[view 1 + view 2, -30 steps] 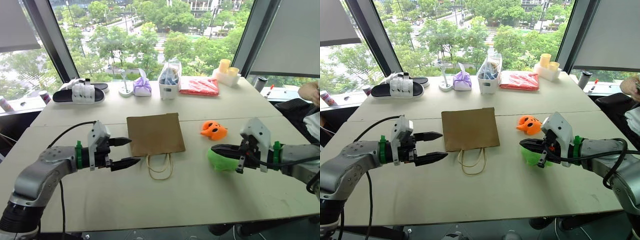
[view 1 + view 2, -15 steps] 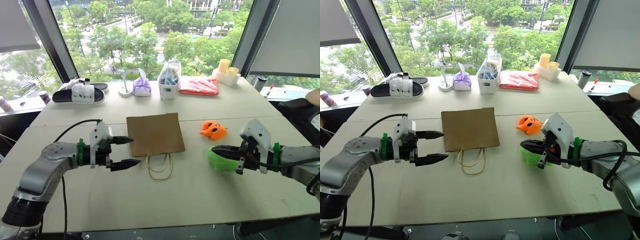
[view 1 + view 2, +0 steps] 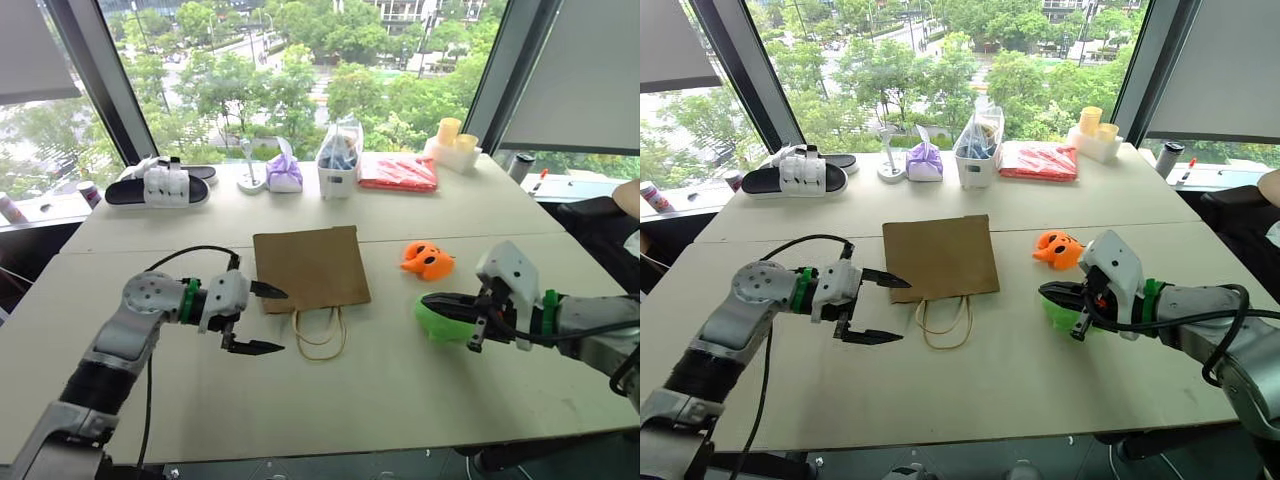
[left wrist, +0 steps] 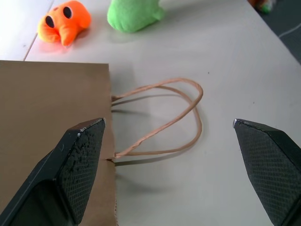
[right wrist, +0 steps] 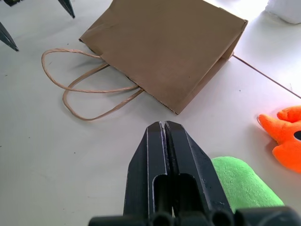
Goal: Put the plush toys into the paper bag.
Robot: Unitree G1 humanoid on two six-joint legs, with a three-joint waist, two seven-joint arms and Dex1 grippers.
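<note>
Currently, head views: paper bag (image 3: 310,267) lies flat on the table (image 3: 400,380), centre. Its long axis runs away from the robot, closed bottom toward the window, mouth toward the robot. The string handles (image 3: 320,333) are splayed on the tabletop on the near side. The left gripper (image 3: 262,319) sits just off the bag's near-left corner, fingers spread wide, one tip over the bag's edge and the other over bare table, pointing right toward the handles. The right gripper (image 3: 436,301) is right of the bag, fingers pressed together and pointing left. The green plush toy (image 3: 445,323) is right under it; it isn't held. The orange plush toy (image 3: 428,260) lies on the table between the bag and the right arm, just beyond the green one.

Left wrist view: jaws wide apart and nothing between them. One fingertip (image 4: 84,141) is over the bag's mouth corner, and the handle loops fill the gap. Orange and green toys lie side by side past the bag.

Right wrist view: fingers (image 5: 165,155) are shut tight with nothing pinched. The green toy sits beside and below them, the orange one further off. The bag is ahead, with the left gripper's tips past the handles.
</note>
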